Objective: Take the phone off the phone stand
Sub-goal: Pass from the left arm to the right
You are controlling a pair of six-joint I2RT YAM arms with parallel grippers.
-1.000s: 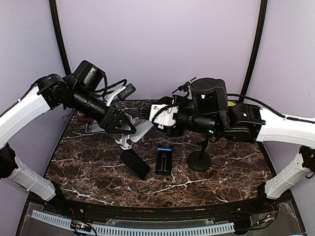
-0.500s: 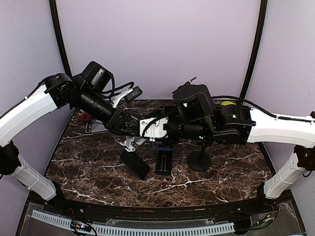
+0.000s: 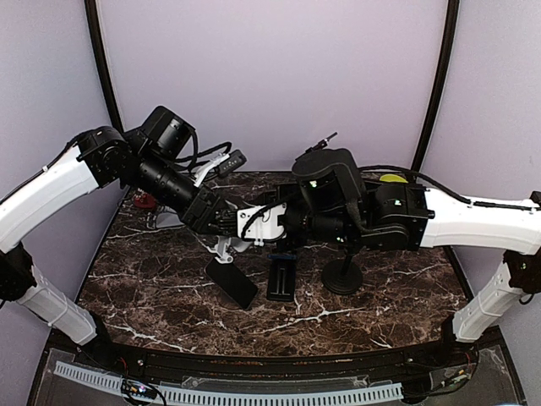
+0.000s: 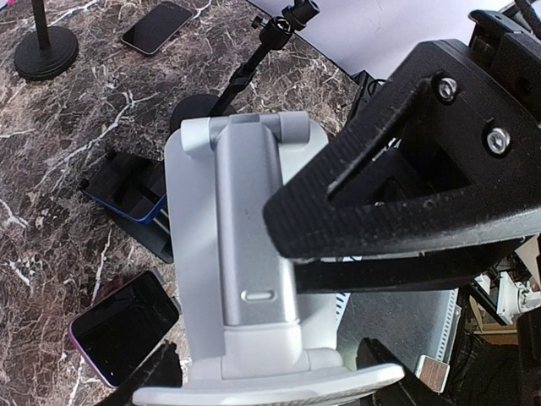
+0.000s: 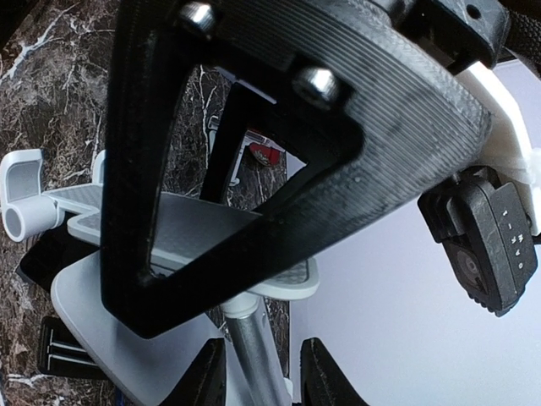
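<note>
Phone (image 3: 232, 282) lies lower centre-left, unmoved. Left gripper (image 3: 218, 220) clamps the stand (image 3: 225, 247); right gripper (image 3: 243, 227) has narrowed around it, grip unclear.

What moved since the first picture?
The right arm's fingers swung left and now straddle the post of the white stand. The left arm's fingers shifted slightly right, keeping hold of that stand. The black phone, the black holder and the round-based stand stayed put.
</note>
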